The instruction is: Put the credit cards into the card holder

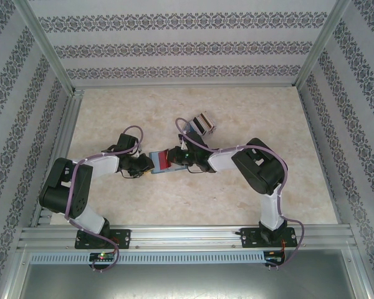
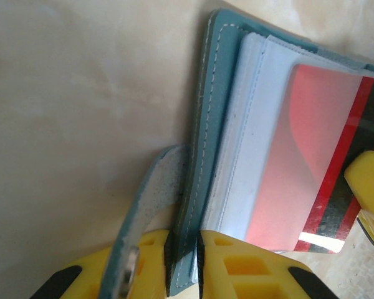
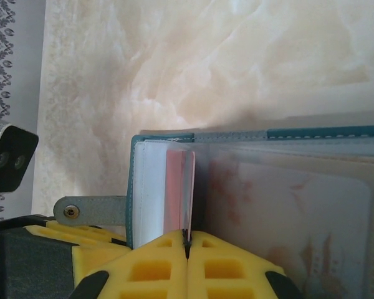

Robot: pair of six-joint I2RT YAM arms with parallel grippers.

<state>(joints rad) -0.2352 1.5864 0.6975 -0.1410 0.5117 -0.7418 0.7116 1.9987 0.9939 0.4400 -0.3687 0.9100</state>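
Observation:
The teal card holder (image 1: 156, 163) lies open at mid-table with its clear sleeves up. My left gripper (image 2: 184, 261) is shut on the edge of the holder's teal cover (image 2: 207, 156). A red credit card with a dark stripe (image 2: 299, 168) sits partly inside a clear sleeve. My right gripper (image 3: 187, 240) is shut on that card's near edge, and the card (image 3: 188, 187) shows edge-on between the sleeves. More credit cards (image 1: 202, 123) stand bunched together behind the right gripper (image 1: 174, 156). The left gripper (image 1: 144, 166) meets the holder from the left.
The holder's strap with a metal snap (image 3: 87, 212) curls up off the marble-patterned table (image 1: 112, 112). Patterned walls and aluminium frame rails (image 1: 56, 68) enclose the table on three sides. Both arms crowd the middle; the table's far part is open.

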